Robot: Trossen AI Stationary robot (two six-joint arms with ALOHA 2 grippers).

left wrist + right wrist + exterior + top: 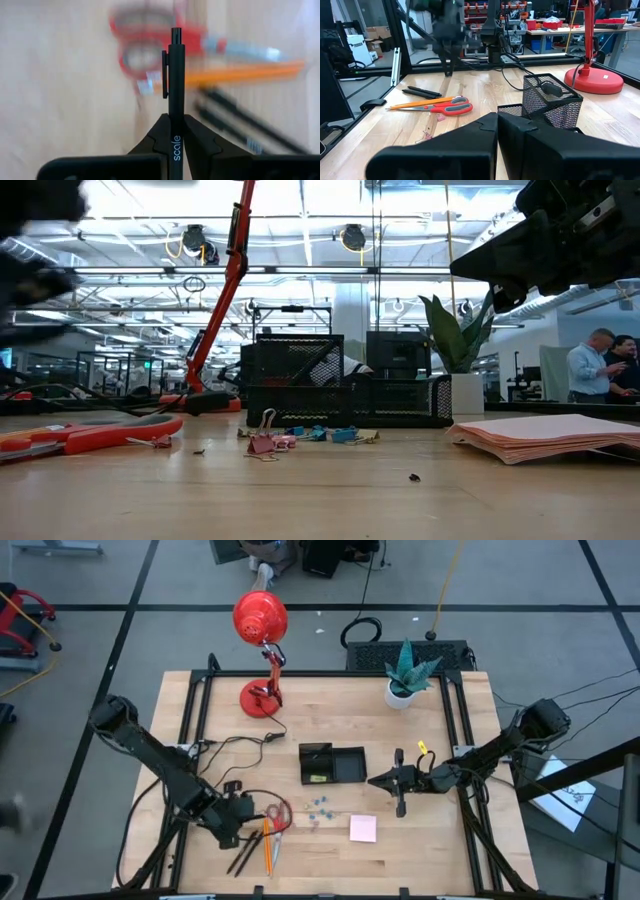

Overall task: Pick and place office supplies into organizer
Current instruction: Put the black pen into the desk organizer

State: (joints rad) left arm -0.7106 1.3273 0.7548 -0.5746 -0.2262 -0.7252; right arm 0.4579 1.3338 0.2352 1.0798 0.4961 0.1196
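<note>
Only readable thing I can spot is the word "scale" in small light lowercase letters, running lengthwise along the barrel of the black pen (pixel 175 100), down near the end that sits between the fingers of the left gripper (pixel 176 145). Nothing else on the table or in the room behind it has lettering I can actually make out.

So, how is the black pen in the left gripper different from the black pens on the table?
The held black pen is clamped between the left gripper's fingers, above the wood; the black pens on the table lie flat on it. The held pen is alone, while the table pens lie as a pair beside the orange pencils and scissors. All look slim and black.
</note>
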